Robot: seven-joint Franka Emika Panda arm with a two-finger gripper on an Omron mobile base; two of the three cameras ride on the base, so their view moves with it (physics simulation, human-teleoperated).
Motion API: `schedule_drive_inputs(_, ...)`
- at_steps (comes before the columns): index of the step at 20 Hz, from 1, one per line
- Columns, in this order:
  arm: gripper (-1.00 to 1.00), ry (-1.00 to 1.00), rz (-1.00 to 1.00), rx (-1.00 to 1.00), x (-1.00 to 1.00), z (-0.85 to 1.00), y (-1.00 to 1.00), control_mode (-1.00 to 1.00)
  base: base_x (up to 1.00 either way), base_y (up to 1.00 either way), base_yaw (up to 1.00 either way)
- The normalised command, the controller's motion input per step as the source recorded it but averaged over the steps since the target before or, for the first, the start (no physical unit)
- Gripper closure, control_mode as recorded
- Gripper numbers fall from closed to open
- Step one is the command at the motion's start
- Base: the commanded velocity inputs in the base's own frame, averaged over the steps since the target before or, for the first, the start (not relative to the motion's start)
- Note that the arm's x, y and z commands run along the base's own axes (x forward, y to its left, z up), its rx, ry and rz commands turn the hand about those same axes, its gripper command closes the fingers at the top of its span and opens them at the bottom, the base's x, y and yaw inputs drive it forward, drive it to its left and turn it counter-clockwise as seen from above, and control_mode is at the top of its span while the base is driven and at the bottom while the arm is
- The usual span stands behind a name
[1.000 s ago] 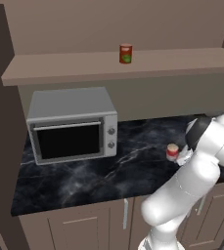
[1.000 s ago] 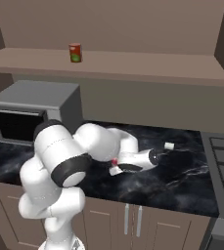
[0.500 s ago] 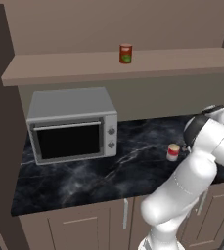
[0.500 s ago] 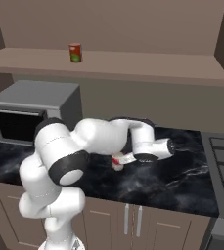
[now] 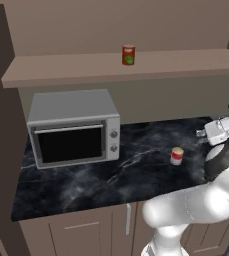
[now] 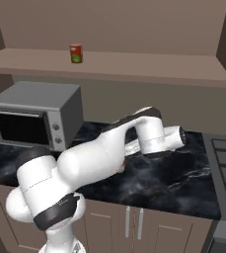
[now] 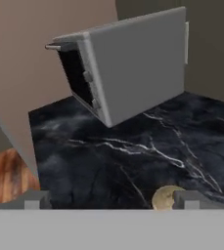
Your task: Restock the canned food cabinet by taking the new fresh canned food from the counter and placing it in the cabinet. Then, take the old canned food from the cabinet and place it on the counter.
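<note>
My claw hangs spread wide and empty above the black marble bench; the red can with the cream band stands upright there; the orange-red can sits on the cabinet shelf; I judge pulling clear without nudging the can matters most.

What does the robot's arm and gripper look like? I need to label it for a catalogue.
A glossy white arm of rounded, tube-like segments with dark grey-black joint bands. It ends in a boxy white hand and a gripper with two small grey fingertips. No cables or markings are visible.
</note>
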Motion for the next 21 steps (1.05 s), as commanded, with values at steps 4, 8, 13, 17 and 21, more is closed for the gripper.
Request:
schedule_drive_inputs(4, -1.00, -0.20, 0.03, 0.00, -1.00, 0.13, 0.91, -1.00, 0.00, 0.00, 0.00)
schedule_drive_inputs(8, -1.00, -0.22, 0.04, 0.00, -1.00, 0.01, 1.00, -1.00, 0.00, 0.00, 0.00)
schedule_drive_inputs(13, -1.00, -0.27, 0.00, 0.00, -1.00, 0.00, 1.00, -1.00, 0.00, 0.00, 0.00)
schedule_drive_inputs(17, -1.00, -0.39, 0.02, -0.05, -1.00, 0.07, 1.00, -1.00, 0.00, 0.00, 0.00)
schedule_drive_inputs(21, -1.00, -0.26, 0.04, -0.03, -0.27, -0.04, 0.13, -1.00, 0.00, 0.00, 0.00)
